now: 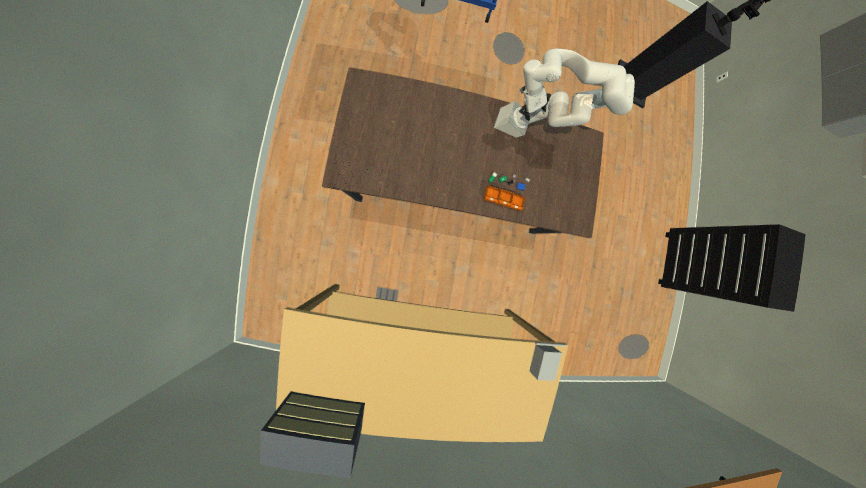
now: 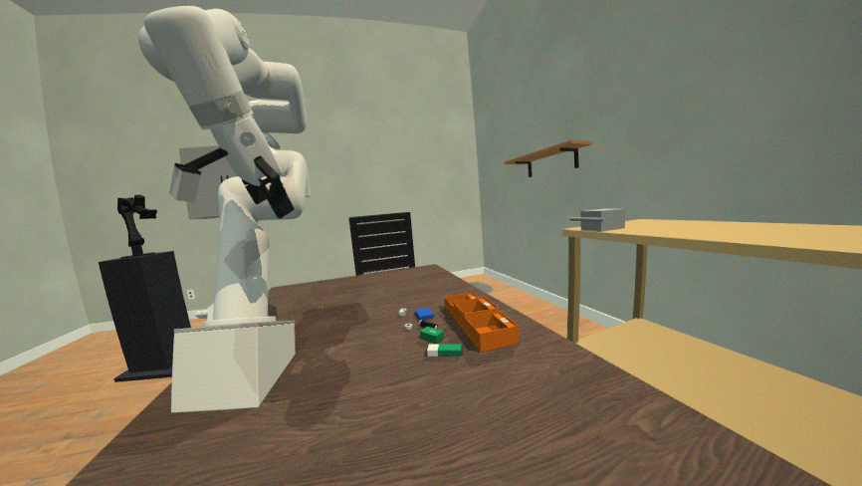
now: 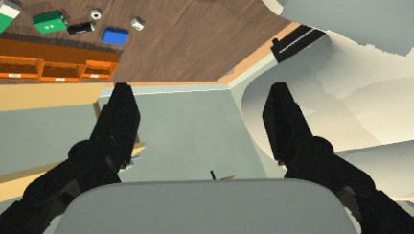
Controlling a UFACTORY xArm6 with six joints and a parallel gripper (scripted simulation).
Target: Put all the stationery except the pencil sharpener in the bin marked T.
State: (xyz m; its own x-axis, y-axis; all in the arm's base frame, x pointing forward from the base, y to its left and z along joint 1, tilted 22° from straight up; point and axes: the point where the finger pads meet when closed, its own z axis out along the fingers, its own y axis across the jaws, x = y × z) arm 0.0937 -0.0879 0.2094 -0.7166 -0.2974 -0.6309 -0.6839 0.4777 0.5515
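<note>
An orange bin [image 2: 497, 342] [image 1: 504, 198] [image 3: 57, 58] with three compartments stands on the dark wooden table [image 2: 422, 410]. Its labels are too small to read. Beside it lie a green and white block [image 2: 444, 350] [image 3: 7, 14], a green block [image 2: 432, 334] [image 3: 49, 21], a small black item [image 2: 427, 324] [image 3: 80, 28], a blue block [image 2: 424, 313] [image 3: 115, 35], a white ring [image 2: 408, 327] [image 3: 96, 13] and a small white piece [image 2: 402, 312] [image 3: 138, 23]. My gripper [image 3: 201, 99] [image 2: 235, 180] is open and empty. It hangs high on the folded arm, far from the items.
The arm's white base block [image 2: 232, 362] stands at the table's edge. A black drawer cabinet stands behind the table. A tan bench [image 2: 724, 235] with a grey box [image 2: 599, 218] stands on the right. A black pedestal [image 2: 144, 311] stands on the left.
</note>
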